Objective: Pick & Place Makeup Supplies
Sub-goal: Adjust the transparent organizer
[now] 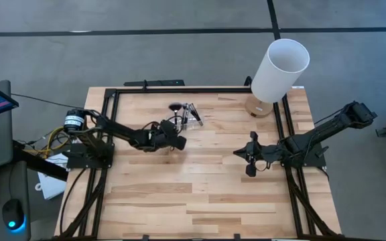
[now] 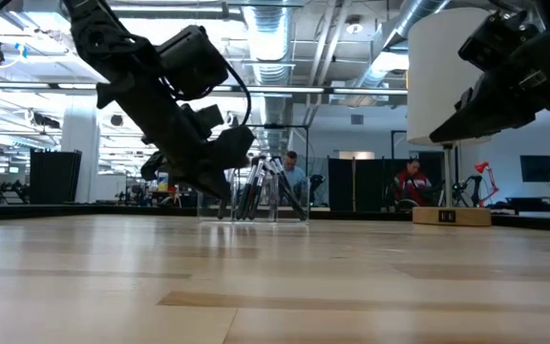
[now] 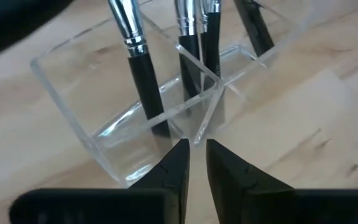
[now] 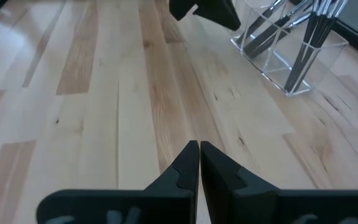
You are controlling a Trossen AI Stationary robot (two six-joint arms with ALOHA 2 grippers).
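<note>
the left tool [image 1: 177, 141] hangs low beside the clear holder [image 3: 135, 118], fingers nearly together and empty, arm stretched across the tabletop [image 1: 200, 194]. the makeup brushes [image 3: 138, 62] stand inside the holder. the right tool [image 1: 248, 161], fingers closed and empty, waits well apart.

brushes [image 3: 143, 74] standing in holder [image 3: 104, 134] at worktop [image 1: 200, 194] rear; left end effector [image 1: 173, 142] just beside; cylinder [image 1: 279, 70] rear right.
</note>
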